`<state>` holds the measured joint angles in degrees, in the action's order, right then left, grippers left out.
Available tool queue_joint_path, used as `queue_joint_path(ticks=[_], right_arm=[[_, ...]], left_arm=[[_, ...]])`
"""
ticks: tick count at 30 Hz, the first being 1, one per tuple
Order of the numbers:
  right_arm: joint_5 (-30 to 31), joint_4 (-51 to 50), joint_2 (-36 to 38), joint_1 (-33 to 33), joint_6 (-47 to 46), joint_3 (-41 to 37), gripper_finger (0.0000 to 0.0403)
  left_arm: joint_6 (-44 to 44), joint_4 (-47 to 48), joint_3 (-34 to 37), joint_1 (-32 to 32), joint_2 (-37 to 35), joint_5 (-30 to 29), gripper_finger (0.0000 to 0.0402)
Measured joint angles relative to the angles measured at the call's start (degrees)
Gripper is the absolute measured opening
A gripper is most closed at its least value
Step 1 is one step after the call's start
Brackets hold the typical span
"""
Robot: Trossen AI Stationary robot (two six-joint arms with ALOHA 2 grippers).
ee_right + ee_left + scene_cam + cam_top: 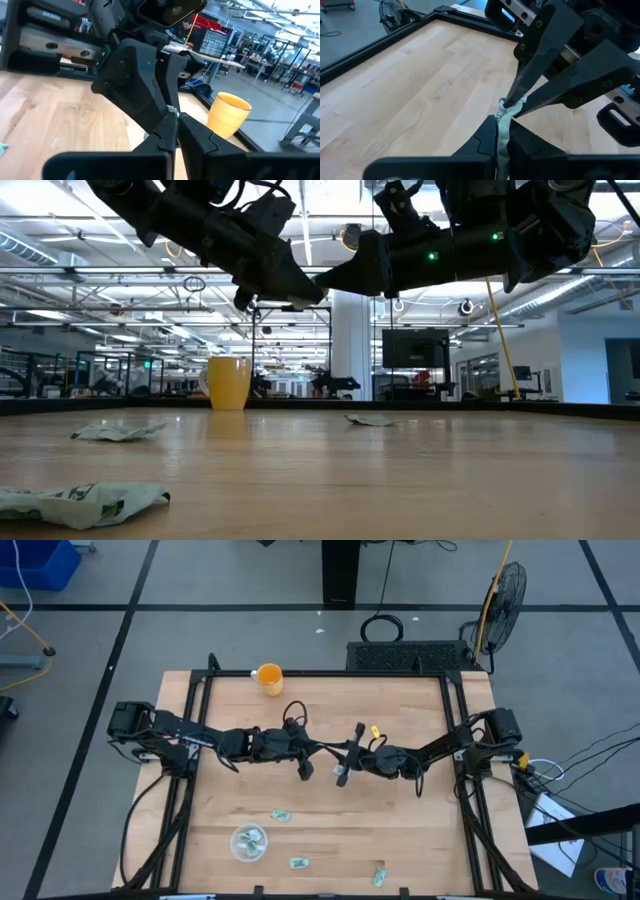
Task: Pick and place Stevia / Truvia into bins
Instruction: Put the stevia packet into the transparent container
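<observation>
Wood table (400, 830): orange cup (269, 677), clear cup (248, 842) (sachets inside), three sachets (281, 815) loose.

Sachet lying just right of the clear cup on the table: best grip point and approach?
Come straight down on the sachet: it lies flat and thin on the table. Set the jaws across its short width at mid-length, keeping clear of the cup.

Both arms meet mid-table; bare wood surrounds the cup (249, 842) and 3 sachets (281, 815).
</observation>
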<state>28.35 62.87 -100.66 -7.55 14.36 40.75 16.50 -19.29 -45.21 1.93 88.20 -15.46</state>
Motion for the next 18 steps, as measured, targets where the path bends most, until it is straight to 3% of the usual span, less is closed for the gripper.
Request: queue_joint_path(ticks=[12, 18], right_arm=[[-0.20, -1.67, 0.00, -0.24, -5.73, 0.00, 0.0129], [0.03, -3.15, -0.02, -1.19, -1.67, 0.00, 0.0169]], left_arm=[[0.44, 7.73, 0.00, 0.75, -0.48, 0.69, 0.0016], [4.66, 22.30, -0.01, 5.31, -8.14, 8.18, 0.0011]])
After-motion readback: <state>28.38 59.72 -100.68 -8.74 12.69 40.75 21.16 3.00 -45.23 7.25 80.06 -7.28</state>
